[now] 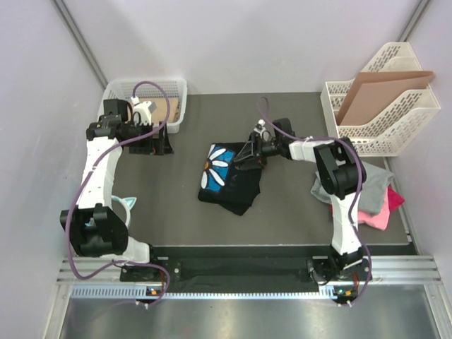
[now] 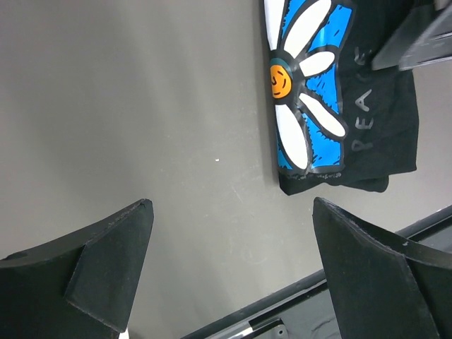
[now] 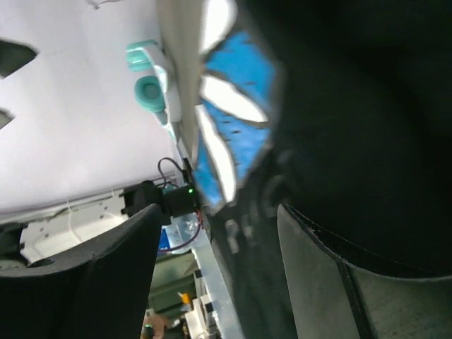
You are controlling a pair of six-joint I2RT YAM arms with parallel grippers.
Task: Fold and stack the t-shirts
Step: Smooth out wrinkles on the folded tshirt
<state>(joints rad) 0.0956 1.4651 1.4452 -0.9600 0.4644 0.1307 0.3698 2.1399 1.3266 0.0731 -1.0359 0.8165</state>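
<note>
A folded black t-shirt point(image 1: 236, 187) with a white-and-blue daisy logo point(image 1: 217, 166) lies mid-table; it also shows in the left wrist view point(image 2: 378, 127). My right gripper point(image 1: 247, 159) hovers low over its far right edge, jaws apart, and black cloth point(image 3: 353, 106) fills the view just beyond its fingers point(image 3: 219, 208). Nothing is pinched between them. My left gripper point(image 1: 161, 143) is at the far left by the basket, open and empty point(image 2: 232, 203) above bare table. A grey t-shirt point(image 1: 374, 182) and a pink one point(image 1: 385, 210) lie crumpled at the right edge.
A white basket point(image 1: 176, 88) stands at the back left. A white file rack point(image 1: 395, 134) at the back right holds a brown cardboard sheet point(image 1: 381, 92). A teal object point(image 1: 126, 205) sits beside the left arm. The table's front rail point(image 1: 247, 265) runs along the near edge.
</note>
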